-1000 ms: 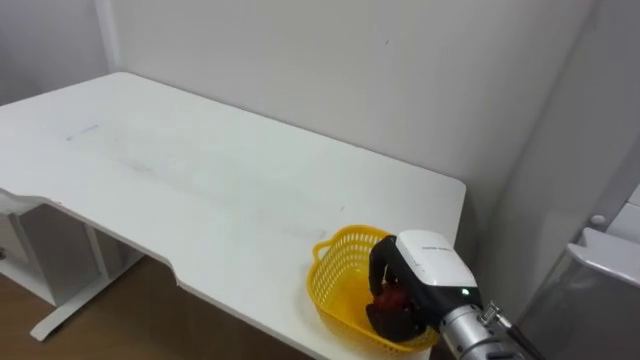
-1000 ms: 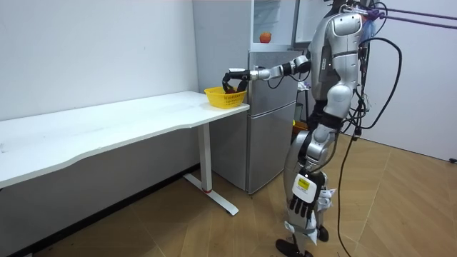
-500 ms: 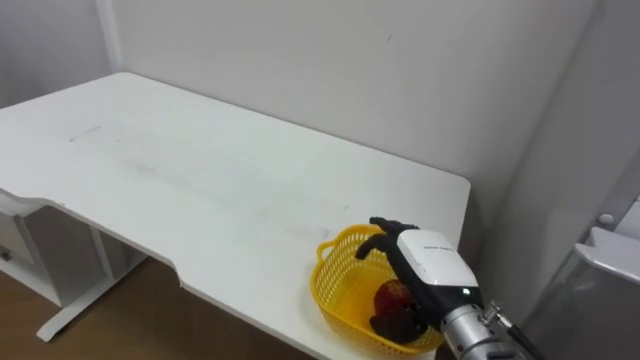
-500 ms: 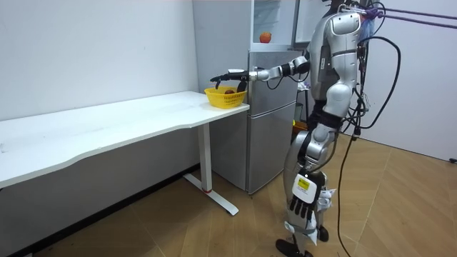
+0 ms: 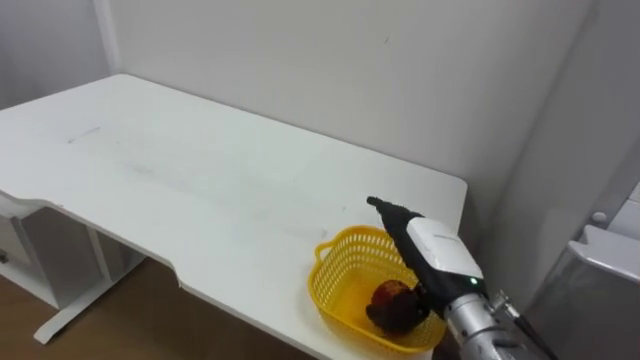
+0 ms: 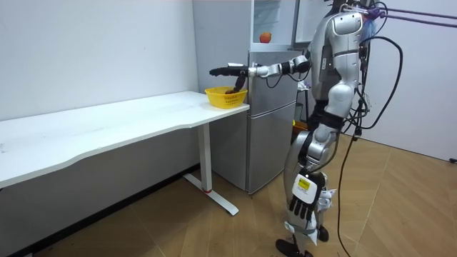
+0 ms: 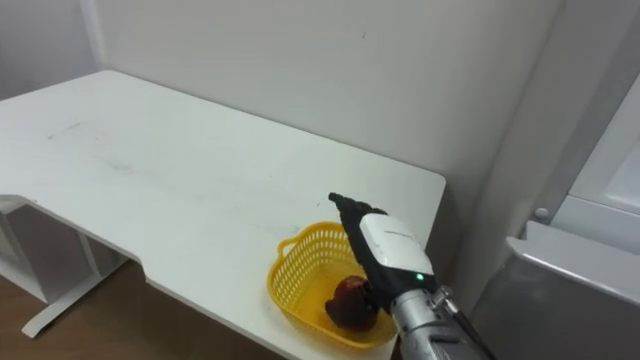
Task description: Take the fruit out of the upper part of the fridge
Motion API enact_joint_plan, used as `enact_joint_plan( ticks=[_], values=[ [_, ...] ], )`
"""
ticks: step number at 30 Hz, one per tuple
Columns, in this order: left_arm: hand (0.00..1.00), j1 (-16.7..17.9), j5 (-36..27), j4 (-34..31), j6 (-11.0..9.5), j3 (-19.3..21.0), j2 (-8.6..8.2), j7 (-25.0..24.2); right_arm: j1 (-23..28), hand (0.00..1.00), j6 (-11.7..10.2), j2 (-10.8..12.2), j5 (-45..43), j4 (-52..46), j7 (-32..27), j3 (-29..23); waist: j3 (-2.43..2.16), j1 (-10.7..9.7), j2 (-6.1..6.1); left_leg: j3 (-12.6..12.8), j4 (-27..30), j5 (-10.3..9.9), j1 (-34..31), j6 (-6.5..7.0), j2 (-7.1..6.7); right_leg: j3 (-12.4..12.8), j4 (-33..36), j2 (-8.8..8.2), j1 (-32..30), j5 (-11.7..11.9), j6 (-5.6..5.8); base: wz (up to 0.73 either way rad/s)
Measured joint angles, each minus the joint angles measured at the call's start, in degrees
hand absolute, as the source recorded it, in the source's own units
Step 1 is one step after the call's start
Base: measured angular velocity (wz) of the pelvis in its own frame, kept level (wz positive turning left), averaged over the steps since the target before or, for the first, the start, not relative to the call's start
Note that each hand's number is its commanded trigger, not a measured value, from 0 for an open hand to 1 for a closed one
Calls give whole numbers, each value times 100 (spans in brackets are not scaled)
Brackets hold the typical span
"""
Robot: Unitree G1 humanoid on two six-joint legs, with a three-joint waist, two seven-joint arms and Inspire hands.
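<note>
On my left the white table point(image 5: 200, 190) runs along the wall, and near its right end corner sits the yellow basket point(image 5: 335, 300). The red fruit point(image 5: 392, 296) lies inside the basket, on its floor toward the right side. Over the basket's right rim I have the right hand point(image 5: 438, 256) stretched out flat, its fingers point(image 5: 385, 208) straight and close together, pointing toward the wall and gripping nothing; they are above the fruit, not around it. In the room view the fingers are clear above the basket, but the thumb still reaches down into it. Further right stands the grey fridge point(image 6: 271, 121), its upper compartment showing a second fruit point(image 6: 265, 37) on a shelf. The robot stands upright in front of the fridge, and the left hand point(image 6: 303, 205) hangs beside its leg with fingers loose and straight.
</note>
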Motion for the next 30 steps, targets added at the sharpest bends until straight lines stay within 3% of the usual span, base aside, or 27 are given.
enact_joint_plan(
  ticks=[7,10,13,15,22,25,30],
  values=[
    [0,89,-56,-2,-25,-4,-103,21,1,0,-106,50,244,-691,-259,-427,-2,-129,179,17,58,0,38,0,10,42,6,7,46,0,1,0],
    [0,110,-52,4,-34,-3,-111,44,9,0,-222,52,349,-1095,-321,-427,-34,-200,366,134,33,-1,123,2,38,160,45,-2,72,1,0,-15],
    [0,126,-45,11,-46,0,-110,107,11,0,-249,70,336,-1441,-323,-448,-83,-364,476,293,-64,18,207,19,78,221,111,-19,83,0,0,-7],
    [0,185,-46,3,-51,20,-110,107,11,0,-259,72,363,-1673,-336,-478,-103,-415,505,385,-77,19,242,20,91,311,112,-14,86,0,0,-21],
    [0,184,-61,8,-46,-8,-168,146,60,0,-256,157,728,-2759,-385,-628,-95,-715,516,545,-152,18,433,20,111,416,97,3,168,9,-9,-13],
    [0,191,-58,6,-48,-4,-206,176,189,0,-375,335,855,-3152,-431,-786,-89,-863,532,619,-162,17,532,19,115,474,100,10,200,10,-9,-10],
    [0,157,-70,28,-77,-6,-268,176,372,0,-447,329,893,-3568,-444,-1114,-91,-1099,556,657,-176,17,543,20,145,554,114,12,168,13,-7,-5]
  ],
)
